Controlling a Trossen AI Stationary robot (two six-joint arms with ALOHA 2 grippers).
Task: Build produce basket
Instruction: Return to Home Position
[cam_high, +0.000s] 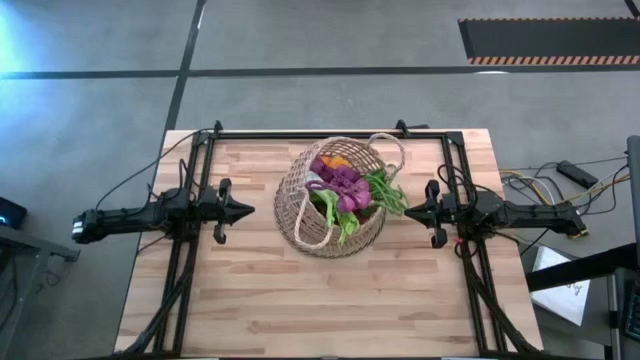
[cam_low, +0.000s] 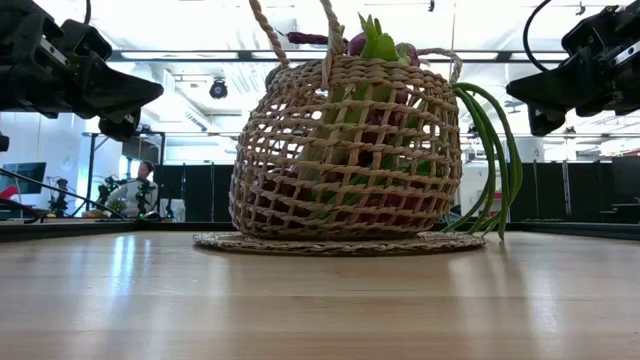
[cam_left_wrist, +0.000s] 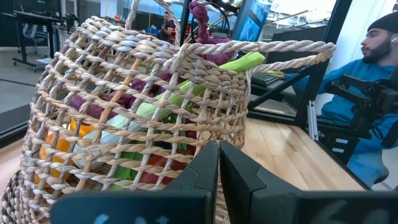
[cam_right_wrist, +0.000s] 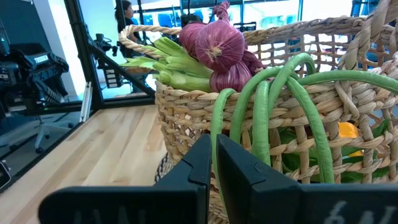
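The basket (cam_high: 298, 215), loaded with produce (cam_high: 343, 186), stood mid-worktop (cam_high: 300, 300), squarely between the arms. The left tool (cam_high: 248, 210) pointed at it from one side and the right tool (cam_high: 404, 212) from the other, slightly nearer. Both were clear of the wicker, fingers closed together, holding nothing.

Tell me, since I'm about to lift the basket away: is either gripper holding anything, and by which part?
Nothing is held. The left gripper and right gripper are both shut and empty, one either side of the basket.
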